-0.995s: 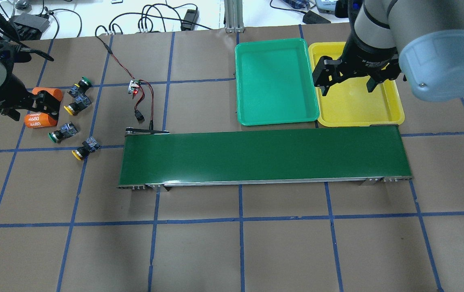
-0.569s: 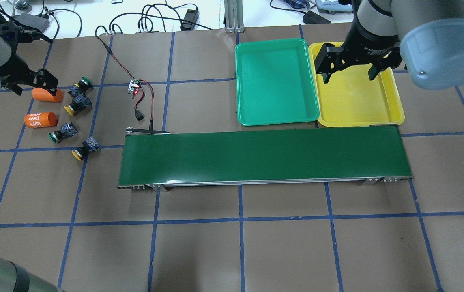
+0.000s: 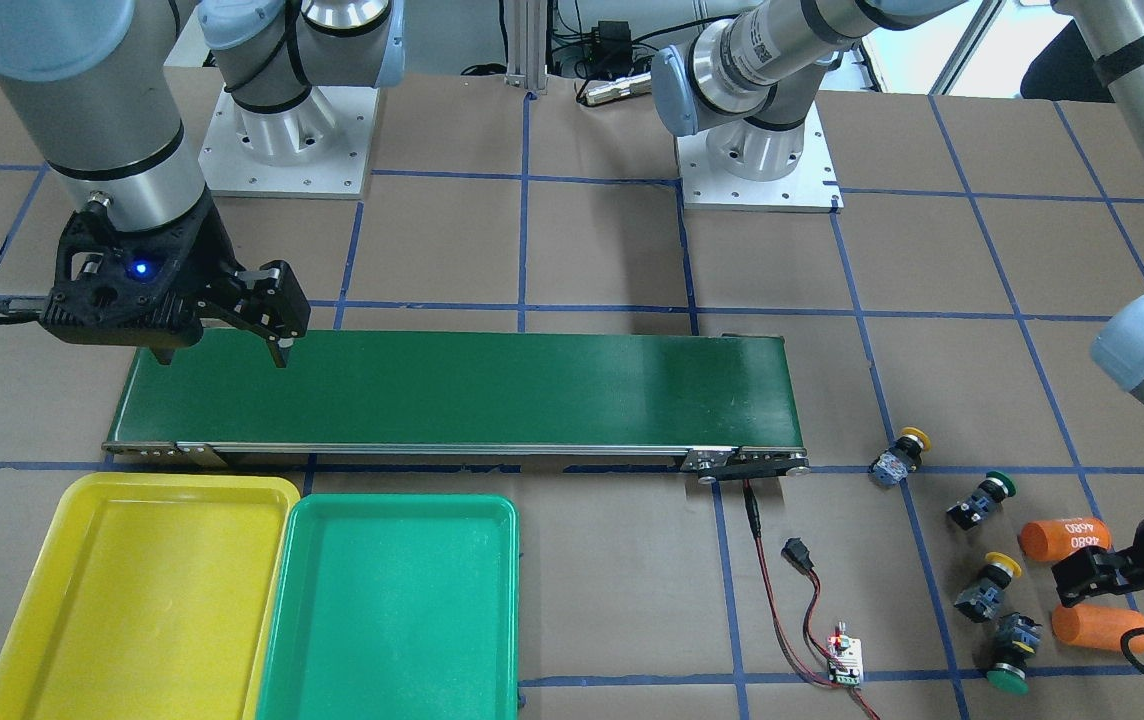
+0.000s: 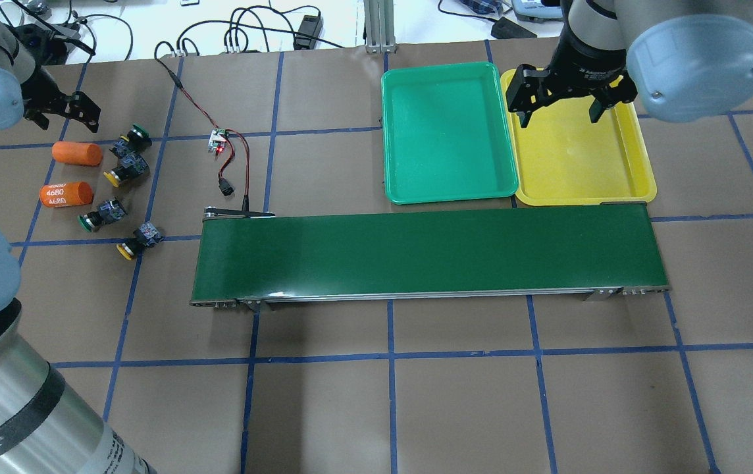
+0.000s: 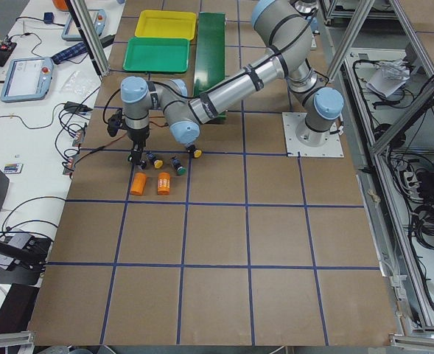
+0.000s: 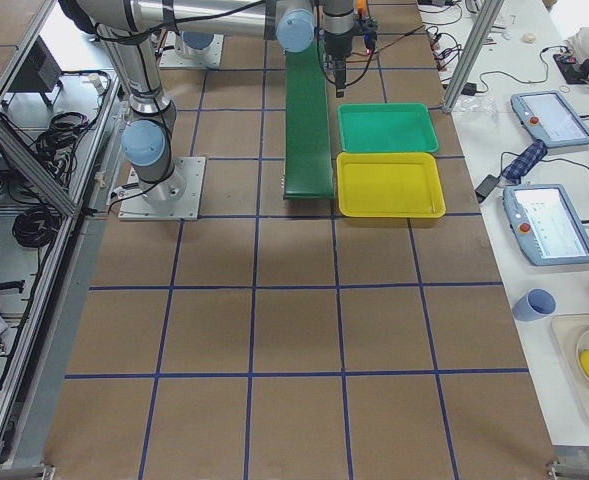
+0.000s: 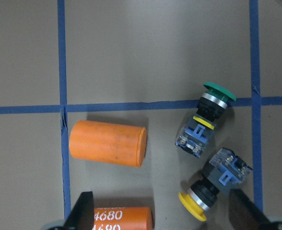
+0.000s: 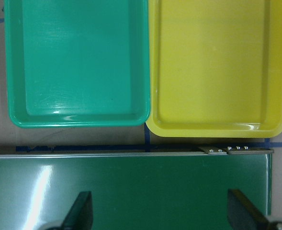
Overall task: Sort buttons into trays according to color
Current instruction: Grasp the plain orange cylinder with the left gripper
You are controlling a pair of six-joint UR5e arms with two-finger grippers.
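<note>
Left gripper (image 4: 64, 117): wide, empty.
Right gripper (image 4: 559, 113): wide, empty.
Surface: brown paper-covered table (image 4: 455, 408), blue tape grid (image 4: 389, 357).
Room: white cable-strewn bench (image 4: 146, 26) far.

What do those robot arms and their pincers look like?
The left arm and right arm are silver-grey tubes with pale blue joint caps. The left gripper and right gripper are black with two fingers; a blue light glows at the right wrist.

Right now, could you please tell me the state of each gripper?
Left gripper: open, holding nothing.
Right gripper: open, holding nothing.
</note>
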